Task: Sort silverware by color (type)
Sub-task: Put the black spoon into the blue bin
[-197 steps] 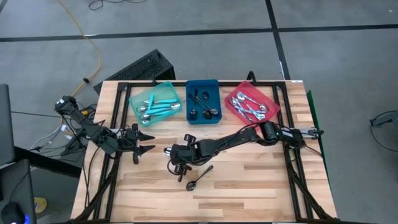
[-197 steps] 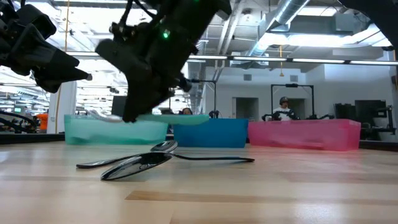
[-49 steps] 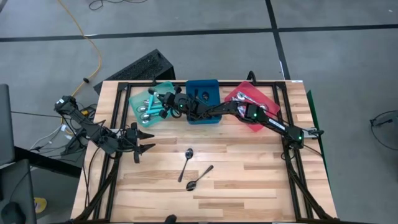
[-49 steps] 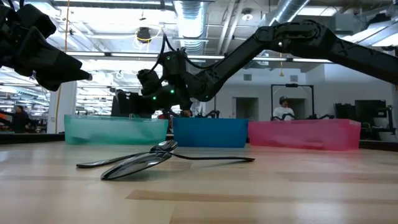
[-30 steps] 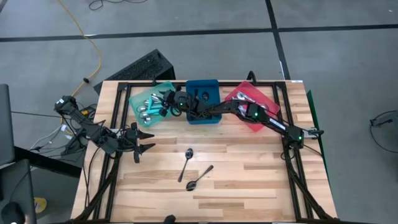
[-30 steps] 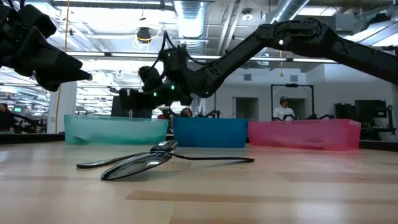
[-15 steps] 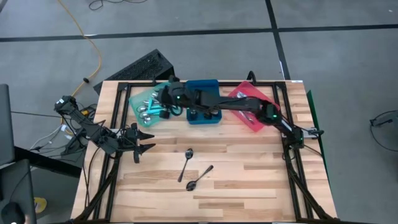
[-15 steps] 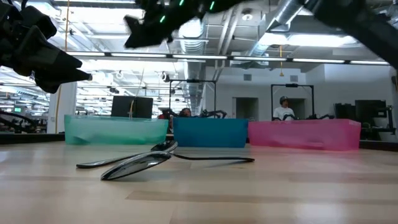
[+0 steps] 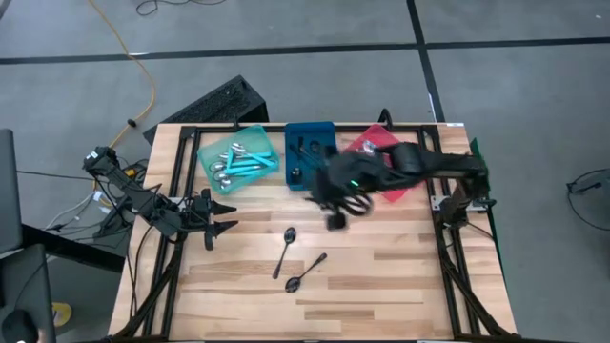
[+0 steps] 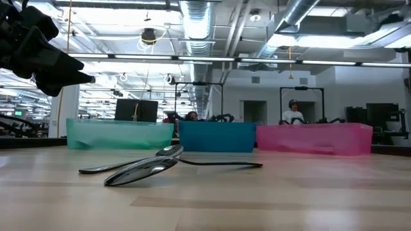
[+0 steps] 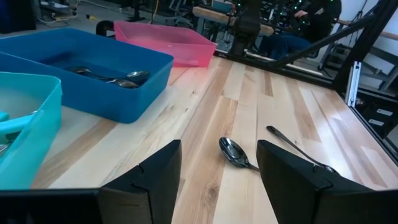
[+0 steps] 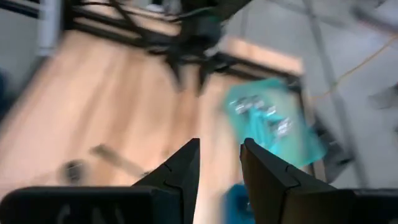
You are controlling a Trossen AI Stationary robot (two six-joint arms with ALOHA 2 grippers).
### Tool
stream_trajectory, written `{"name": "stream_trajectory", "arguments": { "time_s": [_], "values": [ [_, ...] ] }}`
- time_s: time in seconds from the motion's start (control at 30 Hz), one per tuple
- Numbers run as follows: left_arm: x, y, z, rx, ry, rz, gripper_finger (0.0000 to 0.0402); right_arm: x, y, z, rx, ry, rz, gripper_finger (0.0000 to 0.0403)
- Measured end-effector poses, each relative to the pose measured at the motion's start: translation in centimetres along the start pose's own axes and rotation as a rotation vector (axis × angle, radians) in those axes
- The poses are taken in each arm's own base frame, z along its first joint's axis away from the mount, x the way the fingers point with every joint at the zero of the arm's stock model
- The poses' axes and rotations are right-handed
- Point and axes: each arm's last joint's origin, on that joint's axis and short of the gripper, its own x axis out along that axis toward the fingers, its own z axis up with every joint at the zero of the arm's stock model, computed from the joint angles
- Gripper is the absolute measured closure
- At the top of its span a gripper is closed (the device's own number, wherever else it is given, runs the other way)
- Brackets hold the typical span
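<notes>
On wooden table (image 9: 381, 276), two spoons (image 9: 286, 252), three trays (image 9: 312, 155)

The table (image 9: 381, 276) is pale planked wood with a smooth matt finish. The teal tray (image 9: 238, 158), blue tray (image 11: 93, 68) and pink tray (image 10: 314, 138) look like plastic, the pink one translucent. The spoon (image 11: 235, 152) just ahead of the left fingers (image 11: 152, 180) is glossy metal.

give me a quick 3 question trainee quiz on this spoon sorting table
1. How many spoons lie loose on the bare table?
2. True or false: the right gripper is carrying a spoon.
3. Which tray stands in the middle? A teal tray B blue tray C red tray

Key:
1. Two: one spoon and a darker spoon beside it.
2. False; its fingers are apart with nothing between them.
3. B
</notes>
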Motion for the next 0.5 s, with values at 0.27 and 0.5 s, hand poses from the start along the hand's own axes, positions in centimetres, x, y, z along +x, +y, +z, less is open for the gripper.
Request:
{"name": "stream_trajectory", "arguments": {
  "time_s": [0.27, 0.5],
  "values": [
    [0.0, 0.0, 0.0, -0.01, 0.0, 0.0, 0.0207, -4.0, 5.9, -2.6, 0.165, 0.308, 0.144, 0.0264],
    [0.0, 0.0, 0.0, -0.008, -0.001, 0.002, 0.0207, -3.6, 14.6, -5.0, 0.082, 0.393, 0.203, 0.0264]
  ]
}}
